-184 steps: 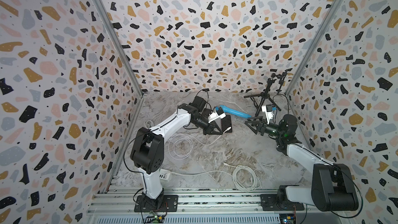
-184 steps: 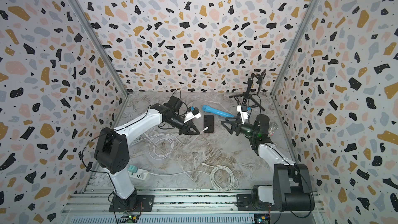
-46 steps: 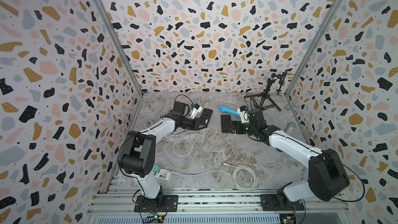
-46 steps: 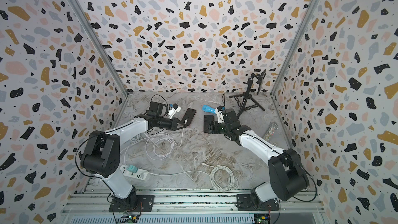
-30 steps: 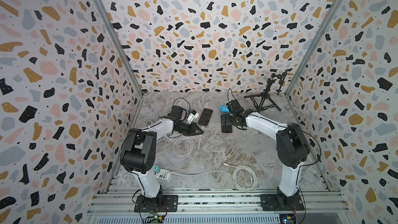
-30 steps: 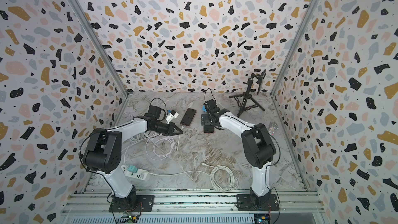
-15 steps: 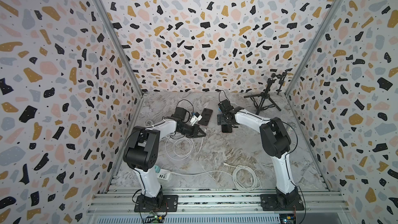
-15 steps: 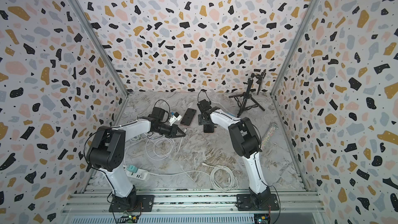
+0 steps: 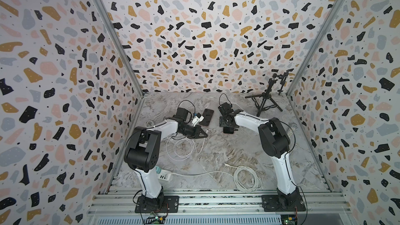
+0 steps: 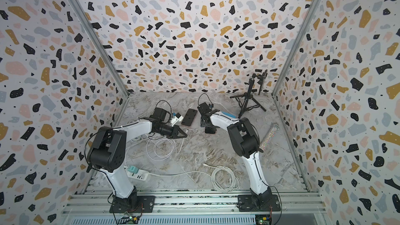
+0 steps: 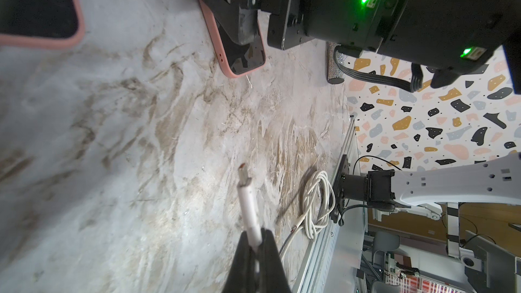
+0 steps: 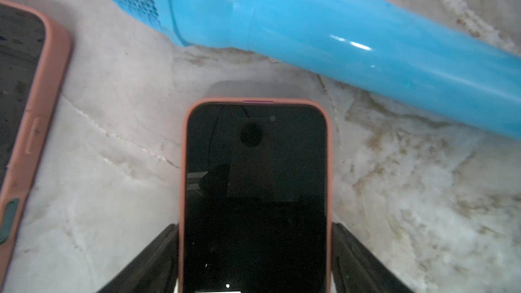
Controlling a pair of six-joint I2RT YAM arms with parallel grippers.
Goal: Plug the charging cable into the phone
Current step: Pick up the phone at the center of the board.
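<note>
Phone [image 12: 255, 198] in pink case lies flat on table [image 9: 216, 152] between the fingers [image 12: 152, 260] of the right end effector [image 12: 255, 263], which flank its sides; contact unclear. Left end effector [image 11: 255, 245] pinches the white cable plug [image 11: 248, 201], tip toward the phone, well apart.

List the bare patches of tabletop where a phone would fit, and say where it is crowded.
Bare marble lies between the loose white cable and the right arm's upright link, above the coiled cable. Another patch sits left of the tripod along the back wall. Crowded: around both phones and grippers.
</note>
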